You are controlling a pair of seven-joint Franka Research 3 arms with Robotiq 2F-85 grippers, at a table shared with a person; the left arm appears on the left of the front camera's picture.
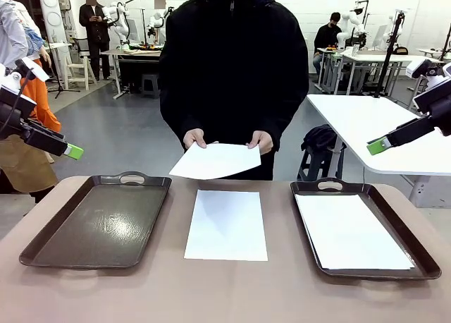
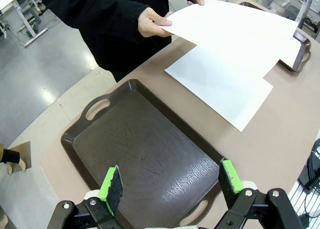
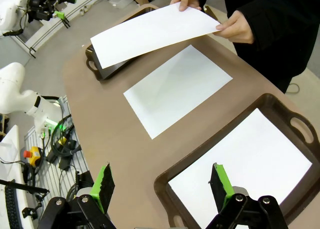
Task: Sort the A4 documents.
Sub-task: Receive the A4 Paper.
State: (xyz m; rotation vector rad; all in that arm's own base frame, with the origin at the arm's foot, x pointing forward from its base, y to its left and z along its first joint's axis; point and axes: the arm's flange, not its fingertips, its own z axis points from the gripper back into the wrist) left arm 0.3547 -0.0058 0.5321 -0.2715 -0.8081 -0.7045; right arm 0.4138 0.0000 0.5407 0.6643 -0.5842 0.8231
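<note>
One white A4 sheet (image 1: 226,225) lies flat on the table between two dark trays. A person at the far side holds another sheet (image 1: 215,160) in both hands above the table's far edge. A third sheet (image 1: 349,231) lies in the right tray (image 1: 423,256). The left tray (image 1: 49,242) holds nothing. My left gripper (image 2: 171,181) hangs open above the left tray, high over the table. Over the right tray, my right gripper (image 3: 161,181) hangs open too, nothing between its fingers. In the front view the left gripper (image 1: 73,151) and right gripper (image 1: 378,145) sit at the picture's sides.
The brown table (image 1: 225,295) has free room along its near edge. A white table (image 1: 366,118) stands behind at the right with a stool and a dark bag under it. Other people and workbenches stand farther back.
</note>
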